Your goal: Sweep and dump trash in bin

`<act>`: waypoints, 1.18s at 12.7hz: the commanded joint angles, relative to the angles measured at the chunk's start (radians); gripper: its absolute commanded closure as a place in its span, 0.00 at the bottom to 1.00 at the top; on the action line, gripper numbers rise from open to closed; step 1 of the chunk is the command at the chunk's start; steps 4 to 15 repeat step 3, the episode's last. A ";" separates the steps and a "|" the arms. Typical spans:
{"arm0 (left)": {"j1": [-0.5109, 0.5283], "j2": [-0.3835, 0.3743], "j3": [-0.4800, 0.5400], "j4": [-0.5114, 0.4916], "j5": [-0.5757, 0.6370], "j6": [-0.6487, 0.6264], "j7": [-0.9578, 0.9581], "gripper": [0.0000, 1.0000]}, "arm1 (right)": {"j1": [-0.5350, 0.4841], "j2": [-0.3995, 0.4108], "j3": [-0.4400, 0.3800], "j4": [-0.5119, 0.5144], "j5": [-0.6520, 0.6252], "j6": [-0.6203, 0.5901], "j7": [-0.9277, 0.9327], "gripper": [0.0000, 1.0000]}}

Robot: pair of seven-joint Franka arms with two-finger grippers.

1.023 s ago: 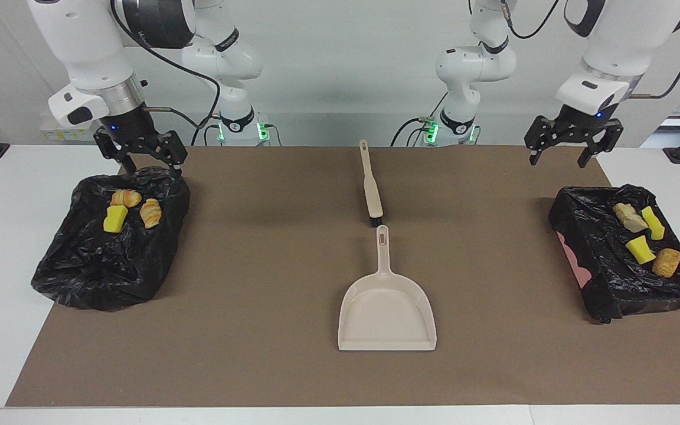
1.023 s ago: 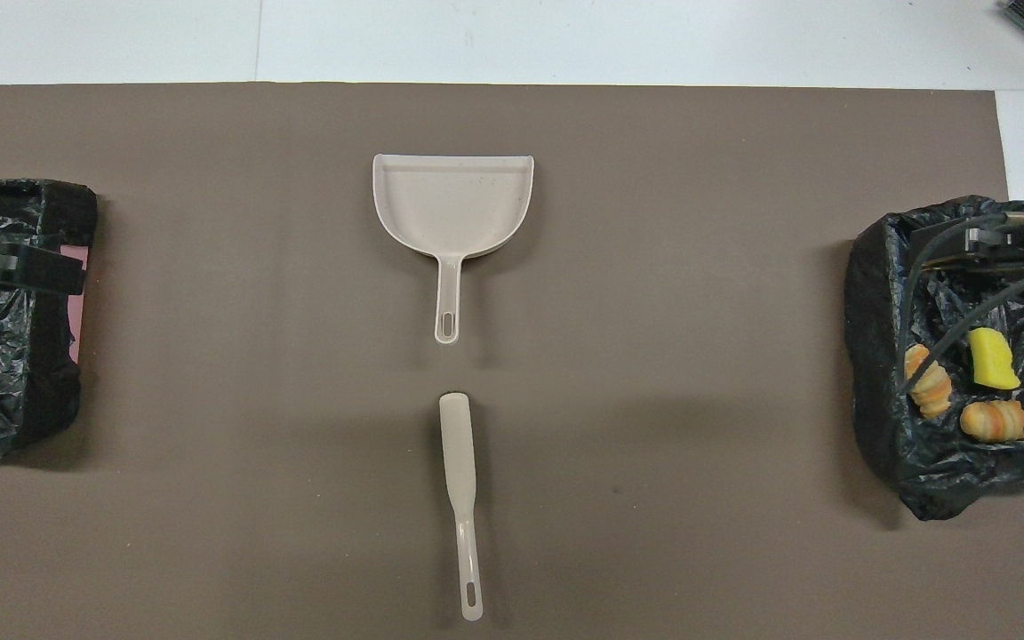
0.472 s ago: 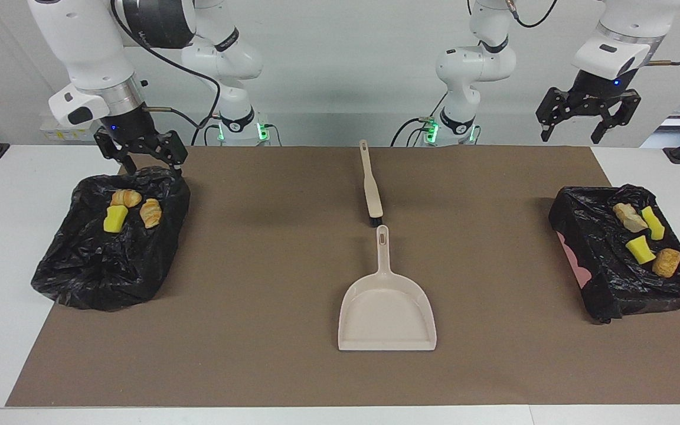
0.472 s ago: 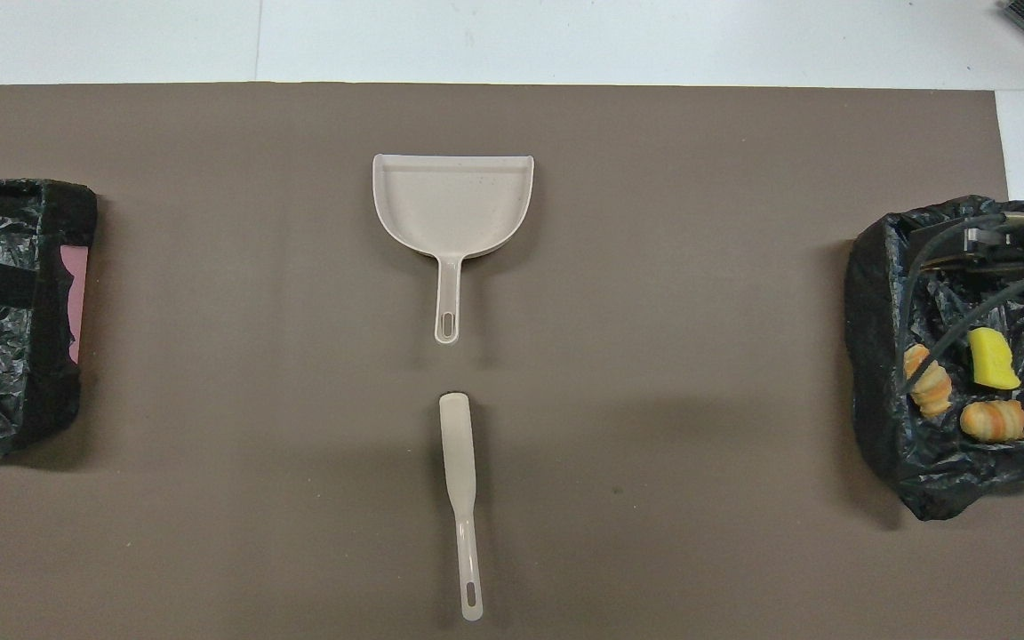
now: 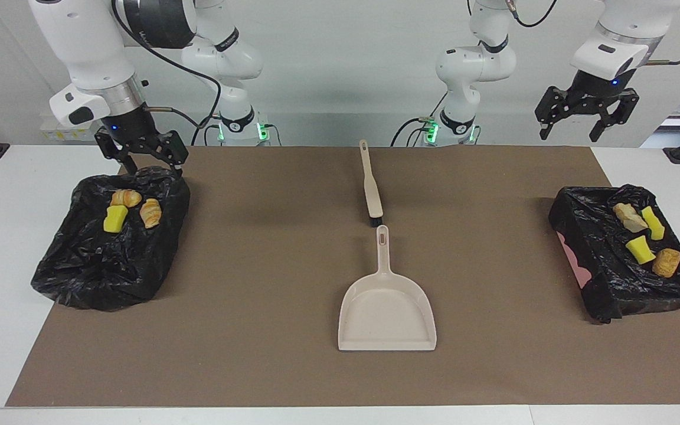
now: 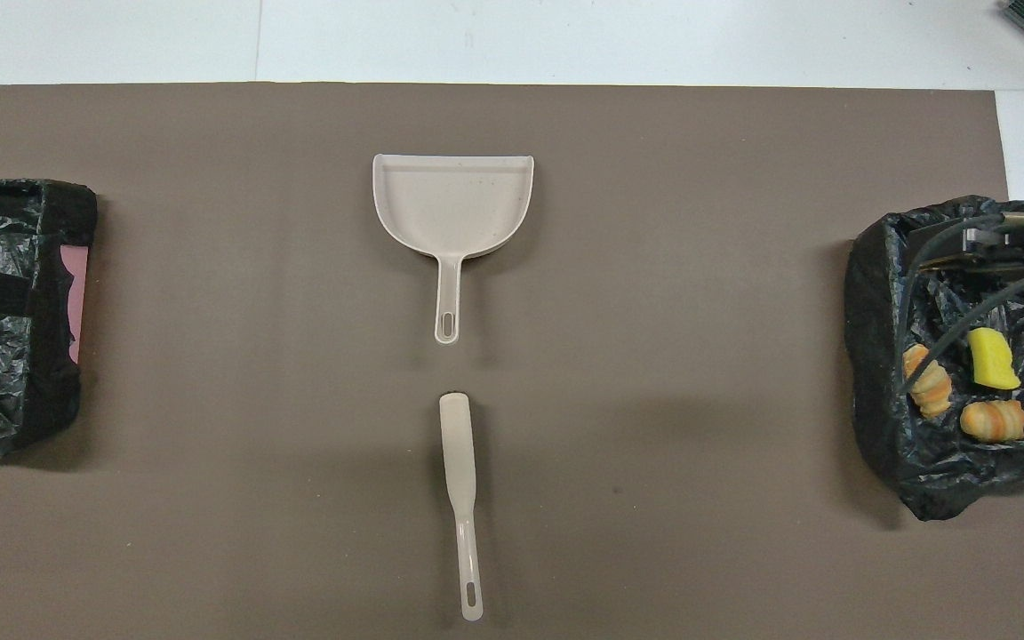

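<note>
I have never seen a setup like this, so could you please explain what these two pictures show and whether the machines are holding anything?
Two white robot arms work at one table. One picture faces them from across it; the other looks down from above their end. On the brown mat lie a beige dustpan and, nearer the robots, a brush. At each end sits a black-lined bin holding the trash: sponge and bread pieces. The right gripper hangs high above one bin, the left gripper is raised high; both jaws open, holding nothing.
</note>
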 commanded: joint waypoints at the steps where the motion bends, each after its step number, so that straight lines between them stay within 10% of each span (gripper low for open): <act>1: 0.056 -0.029 -0.004 -0.035 -0.043 0.003 0.004 0.00 | -0.003 0.002 -0.002 0.010 0.020 -0.009 -0.032 0.00; 15: 0.057 -0.029 -0.004 -0.035 -0.043 0.001 0.004 0.00 | -0.003 0.002 -0.002 0.010 0.020 -0.009 -0.032 0.00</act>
